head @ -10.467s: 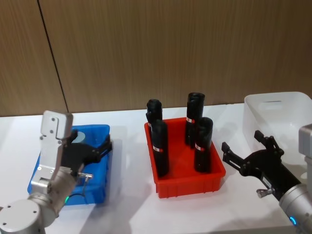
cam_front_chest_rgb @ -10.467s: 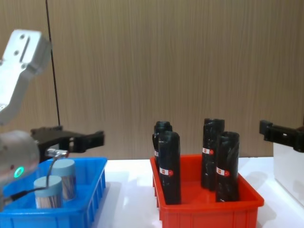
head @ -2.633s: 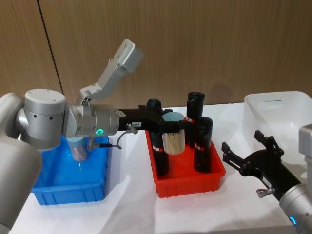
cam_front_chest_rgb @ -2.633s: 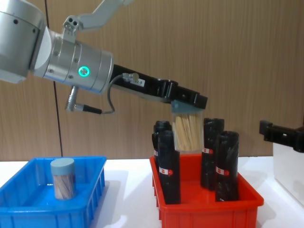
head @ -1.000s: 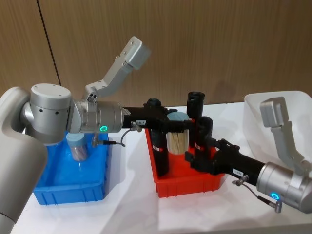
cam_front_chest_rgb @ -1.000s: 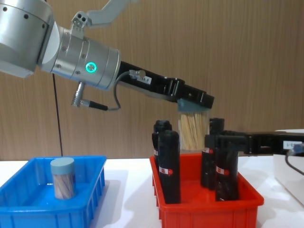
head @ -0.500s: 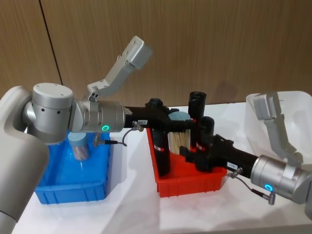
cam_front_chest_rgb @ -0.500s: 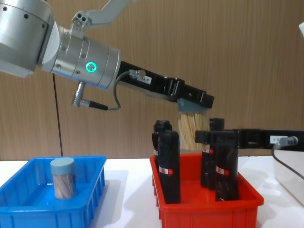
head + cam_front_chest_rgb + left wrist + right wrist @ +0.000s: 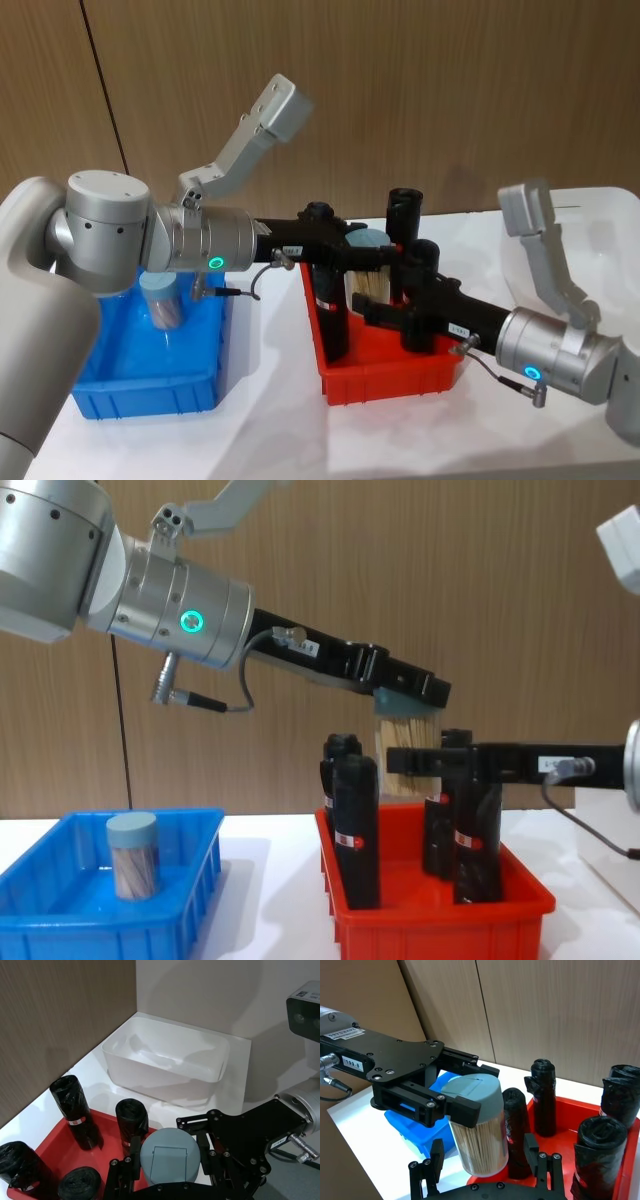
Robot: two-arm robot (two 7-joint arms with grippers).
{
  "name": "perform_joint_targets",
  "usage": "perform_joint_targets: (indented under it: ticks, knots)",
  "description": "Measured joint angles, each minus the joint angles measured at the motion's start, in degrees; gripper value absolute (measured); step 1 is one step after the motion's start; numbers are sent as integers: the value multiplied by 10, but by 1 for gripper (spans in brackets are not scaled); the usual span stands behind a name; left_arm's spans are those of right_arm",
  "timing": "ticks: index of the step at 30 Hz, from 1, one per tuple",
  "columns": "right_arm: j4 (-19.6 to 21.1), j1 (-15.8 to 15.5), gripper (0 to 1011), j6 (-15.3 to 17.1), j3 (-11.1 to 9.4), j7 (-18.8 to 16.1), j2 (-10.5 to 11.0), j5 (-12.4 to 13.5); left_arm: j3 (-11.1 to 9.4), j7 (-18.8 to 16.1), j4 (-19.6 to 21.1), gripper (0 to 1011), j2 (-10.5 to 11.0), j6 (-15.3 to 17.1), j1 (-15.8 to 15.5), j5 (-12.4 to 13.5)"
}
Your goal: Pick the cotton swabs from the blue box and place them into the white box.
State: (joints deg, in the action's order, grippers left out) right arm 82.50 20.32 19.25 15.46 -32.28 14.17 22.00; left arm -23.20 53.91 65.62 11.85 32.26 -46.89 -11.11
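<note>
Closest to the robot on its left is the blue box [image 9: 60, 930], with a second jar [image 9: 132, 855] of swabs standing upright inside. Next to it in the middle is a red bin [image 9: 440, 925] full of upright black rolls [image 9: 355, 825]. Hanging above that bin is the held jar [image 9: 479, 1135], upright, with the left claw [image 9: 408, 695] clamped on its lid. The right claw [image 9: 483, 1146] reaches in from the right at the jar's body, fingers spread with one on each side, and there looks to be a gap on both sides. The white box [image 9: 165, 1077] sits further off to the right, then a wood wall [image 9: 400, 580] behind everything
</note>
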Motion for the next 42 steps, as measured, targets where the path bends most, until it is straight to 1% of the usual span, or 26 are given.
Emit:
perform_joint_targets:
  ticks: [11, 13, 17, 18, 19, 21, 22, 25, 30, 31, 33, 34, 35, 38, 39, 40, 42]
  knots:
    - [-22, 17, 996, -7, 9, -11, -9, -11, 0, 0, 0, 670, 0, 0, 0, 0]
    - [-24, 19, 972, -8, 10, -13, -10, -11, 0, 0, 0, 670, 0, 0, 0, 0]
    - [-27, 22, 862, -13, 13, -21, -11, -11, 0, 0, 0, 670, 0, 0, 0, 0]
    - [-27, 22, 862, -13, 13, -21, -11, -11, 0, 0, 0, 670, 0, 0, 0, 0]
    - [-27, 23, 787, -16, 14, -25, -12, -11, 0, 0, 0, 670, 0, 0, 0, 0]
    - [-27, 23, 748, -17, 15, -27, -12, -11, 0, 0, 0, 670, 0, 0, 0, 0]
    - [-27, 23, 709, -18, 16, -28, -12, -11, 0, 0, 0, 670, 0, 0, 0, 0]
    - [-26, 24, 673, -19, 16, -29, -12, -10, 0, 0, 0, 670, 0, 0, 0, -1]
    - [-22, 23, 668, -22, 17, -32, -11, -7, 1, 1, 0, 672, 0, 0, 0, -1]
    - [-19, 23, 668, -24, 20, -34, -12, -6, 0, 1, 0, 686, -1, 0, 0, -1]
    - [-18, 23, 668, -25, 20, -34, -11, -5, 0, 0, 0, 758, 0, 0, 0, 0]
    - [-17, 23, 668, -26, 20, -34, -10, -4, 0, 0, 0, 771, 0, 0, 0, 0]
    - [-17, 23, 668, -26, 20, -34, -10, -4, 0, 0, 0, 835, 0, 0, 0, 0]
    - [-15, 23, 668, -27, 21, -34, -9, -3, 0, 0, 0, 900, 0, 0, 0, 0]
    - [-15, 22, 668, -28, 21, -34, -9, -2, 0, 0, 0, 900, 0, 0, 0, 0]
    - [-14, 22, 668, -28, 21, -34, -9, -2, 0, 0, 0, 945, 0, 0, 0, 0]
    - [-14, 22, 668, -28, 21, -34, -8, -1, 0, 0, 0, 995, 0, 0, 0, 0]
